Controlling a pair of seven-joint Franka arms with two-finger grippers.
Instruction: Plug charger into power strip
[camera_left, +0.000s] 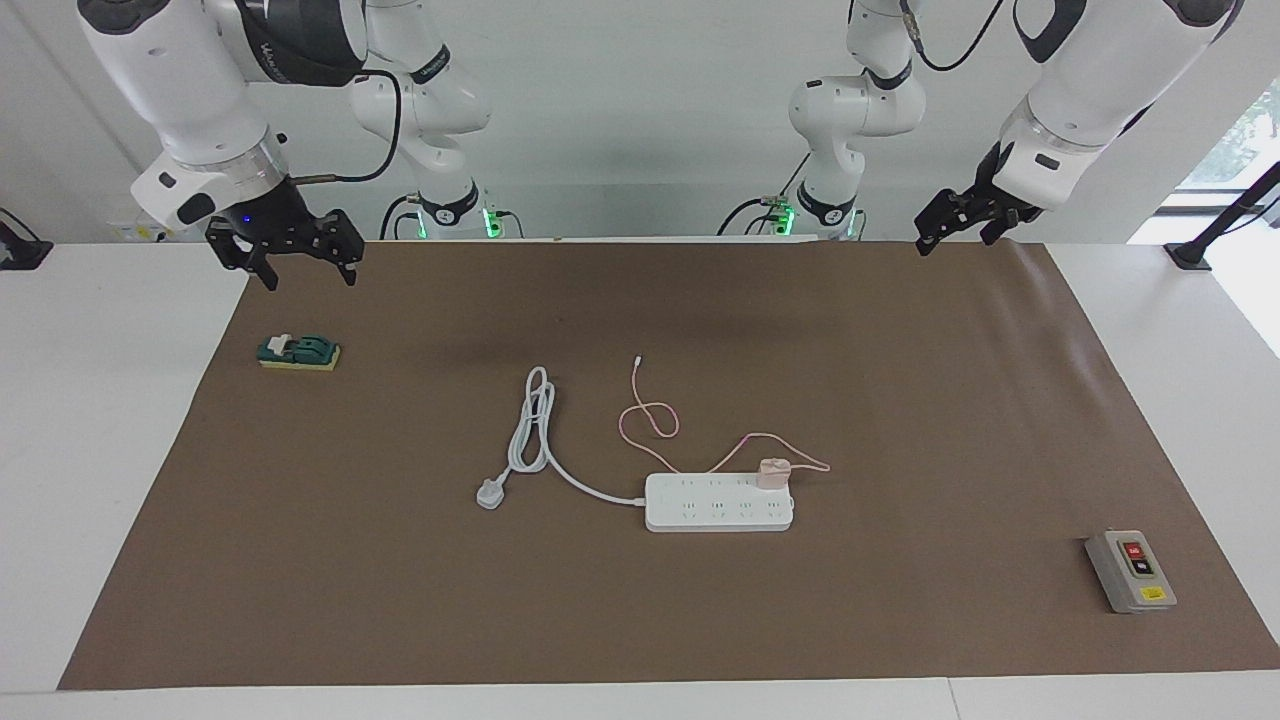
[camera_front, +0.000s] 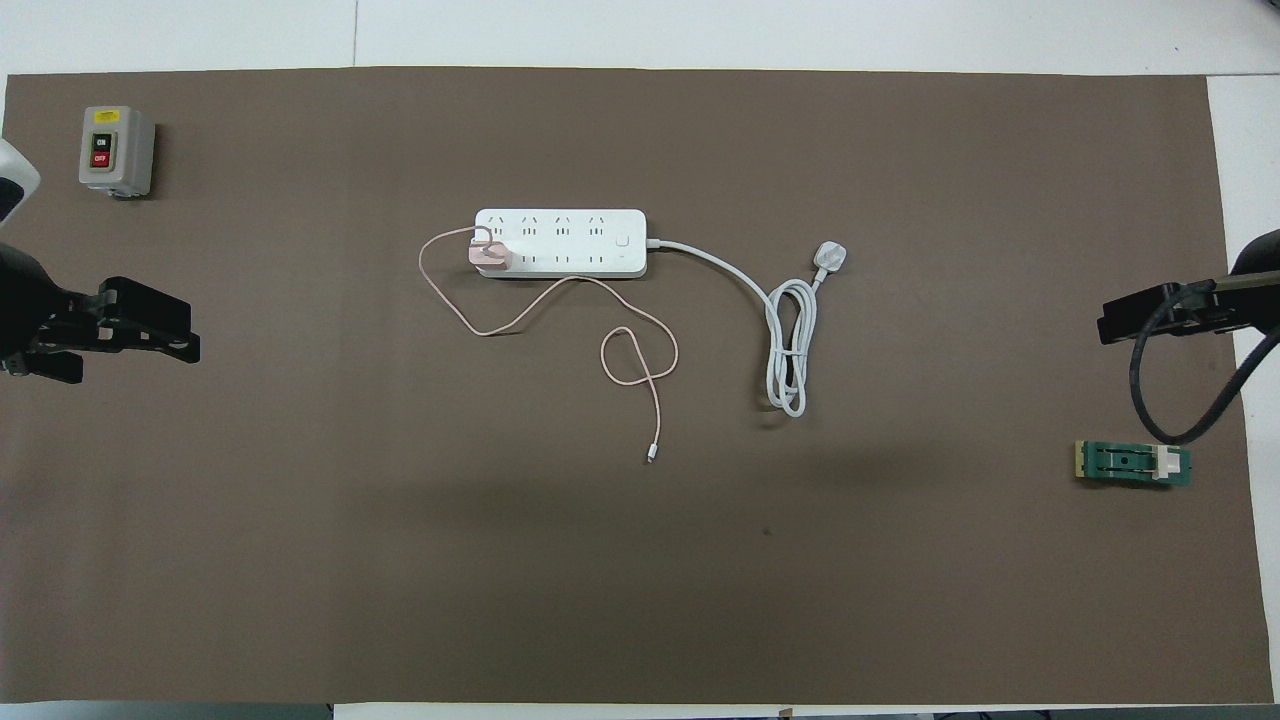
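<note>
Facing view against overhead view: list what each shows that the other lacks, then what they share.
Only the facing view shows much of both arms, their bases and the wall, with the right gripper and left gripper raised over the mat's edge by the robots.

Only the overhead view shows the power strip's outlets from straight above; there only the grippers' tips show.

Both show the pink charger seated on the strip's end toward the left arm, its cable looping on the mat, the white plug, grey switch box and green part.

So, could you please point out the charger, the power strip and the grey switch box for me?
charger (camera_left: 771, 473): facing view, on the pink cube's body.
power strip (camera_left: 715, 512): facing view, on its flat white top.
grey switch box (camera_front: 114, 150): overhead view, on its button face.
</note>
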